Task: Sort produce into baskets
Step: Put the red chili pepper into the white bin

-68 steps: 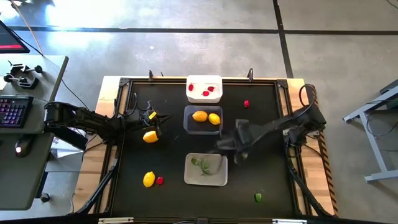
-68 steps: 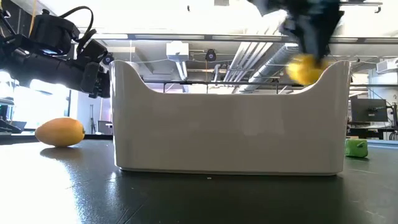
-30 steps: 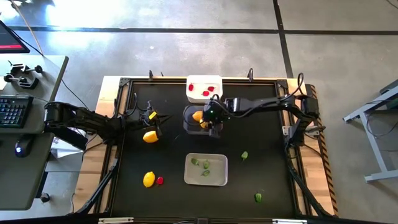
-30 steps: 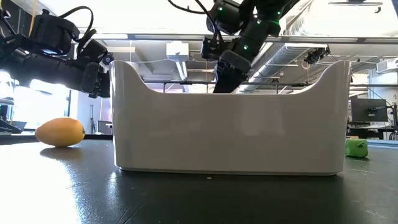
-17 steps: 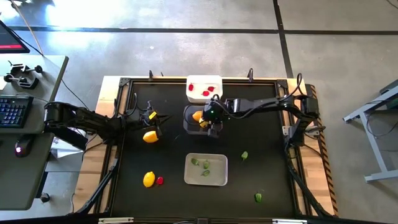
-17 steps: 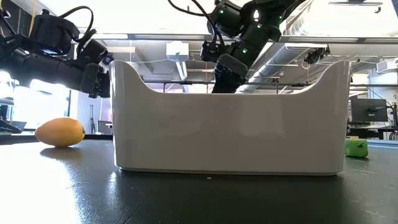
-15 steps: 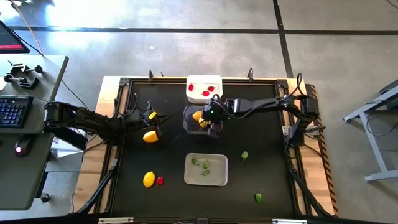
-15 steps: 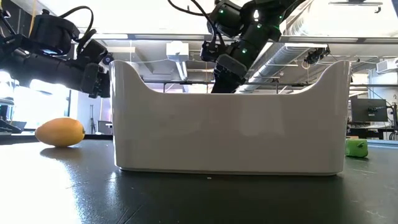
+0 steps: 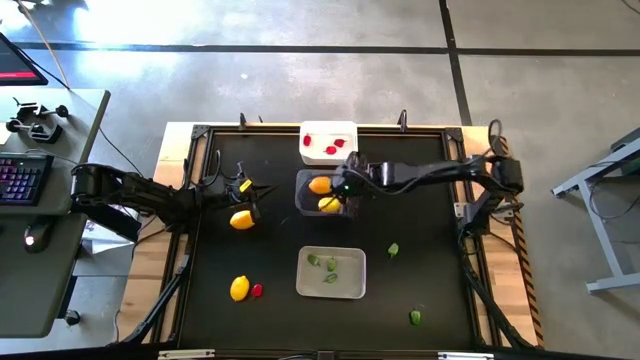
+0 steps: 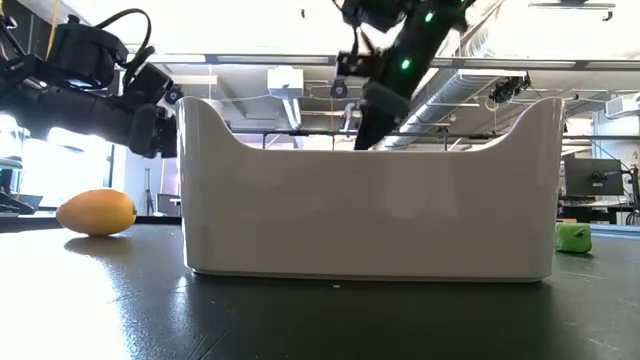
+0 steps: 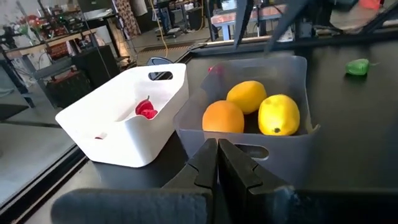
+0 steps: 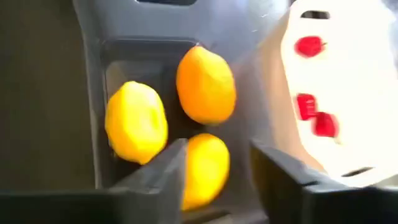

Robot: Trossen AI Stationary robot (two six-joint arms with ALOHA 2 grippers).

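- The right gripper (image 9: 347, 190) has risen a little above the dark basket (image 9: 304, 202); its fingers (image 12: 283, 180) are now open and empty.
- Three lemons (image 12: 205, 84) now lie in this basket, so one more is sorted.
- The left gripper (image 9: 248, 197) waits closed beside a lemon on the table (image 9: 241, 220).
- Another lemon (image 9: 239, 289), a red berry (image 9: 257, 291) and two green pieces (image 9: 393, 250) remain outside.

Both robot arms are black and thin, the left arm (image 9: 140, 195) has a yellow spot near its tip, and the right arm (image 10: 405, 45) shows small green lights.
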